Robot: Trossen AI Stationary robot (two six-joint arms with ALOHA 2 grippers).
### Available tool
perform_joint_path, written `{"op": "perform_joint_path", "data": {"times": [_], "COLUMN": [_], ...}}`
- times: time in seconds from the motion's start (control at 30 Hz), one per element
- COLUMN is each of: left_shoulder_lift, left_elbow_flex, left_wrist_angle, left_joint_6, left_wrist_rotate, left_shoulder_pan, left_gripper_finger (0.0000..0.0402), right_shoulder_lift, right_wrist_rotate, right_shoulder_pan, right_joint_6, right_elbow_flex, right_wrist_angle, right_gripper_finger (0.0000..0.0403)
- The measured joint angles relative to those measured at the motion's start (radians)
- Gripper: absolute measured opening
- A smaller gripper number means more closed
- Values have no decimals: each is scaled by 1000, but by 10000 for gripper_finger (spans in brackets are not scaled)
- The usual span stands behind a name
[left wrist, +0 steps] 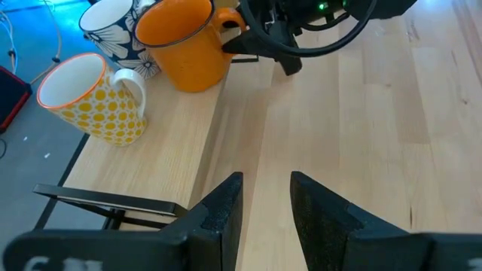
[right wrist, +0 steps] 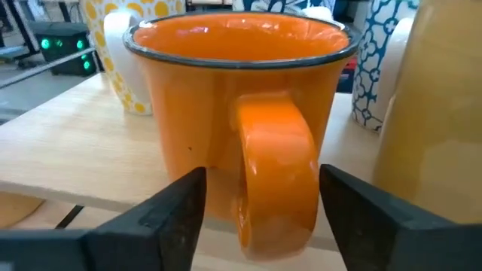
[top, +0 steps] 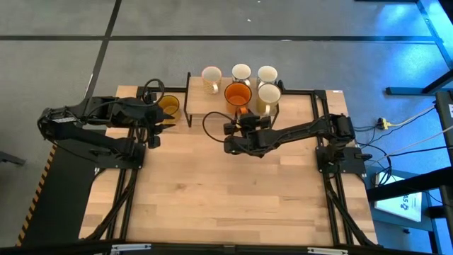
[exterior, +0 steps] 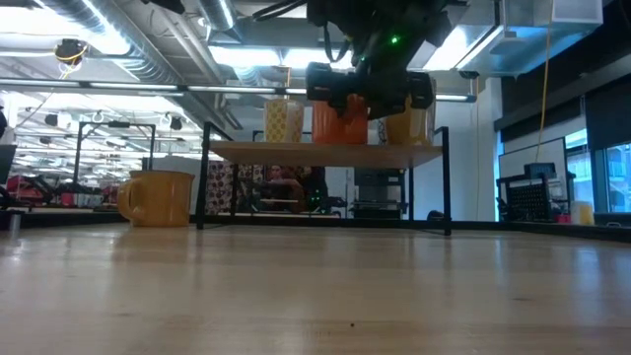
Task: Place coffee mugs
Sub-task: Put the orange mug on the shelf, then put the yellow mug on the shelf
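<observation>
The bright orange mug (right wrist: 226, 90) stands by its base on the wooden rack's shelf (top: 205, 106), with its handle (right wrist: 275, 165) toward the near edge. My right gripper (right wrist: 263, 203) is open and level with the shelf. Its fingers stand on either side of that handle with gaps showing, touching nothing. In the high view the right gripper (top: 239, 120) sits just near of the orange mug (top: 238, 93). The amber-yellow mug (top: 168, 106) rests on the table left of the rack. My left gripper (top: 160, 123) hangs open beside it, also open in its wrist view (left wrist: 265, 199).
Several white or cream mugs (top: 241, 72) stand on the shelf around the orange one: a yellow-dotted one (left wrist: 94, 98) to its left and a cream one (right wrist: 437, 128) close on its right. The rack's dark metal posts (exterior: 202, 182) rise at its corners. Bare wooden tabletop (top: 226, 191) stretches toward the near edge.
</observation>
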Motion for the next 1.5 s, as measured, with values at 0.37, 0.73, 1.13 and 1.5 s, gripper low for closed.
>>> {"op": "perform_joint_path", "data": {"times": [0.37,0.73,1.13,1.5], "left_shoulder_lift": [0,28,123,115], "left_elbow_flex": [0,-1,-1,-73], "left_wrist_angle": [10,10,-95,-194], "left_joint_6": [-2,-71,-211,-174], "left_wrist_rotate": [-2,97,77,20], "left_shoulder_pan": [0,0,20,307], "left_gripper_finger": [105,105,106,149], "right_shoulder_lift": [-99,-209,-199,-199], "right_wrist_rotate": [23,-240,-457,-484], "right_shoulder_pan": [98,221,300,387], "right_joint_6": [-61,-198,-167,-189], "right_elbow_flex": [-1,-1,-67,-96], "right_wrist_angle": [-73,-92,-74,-77], "right_gripper_finger": [239,238,238,238]}}
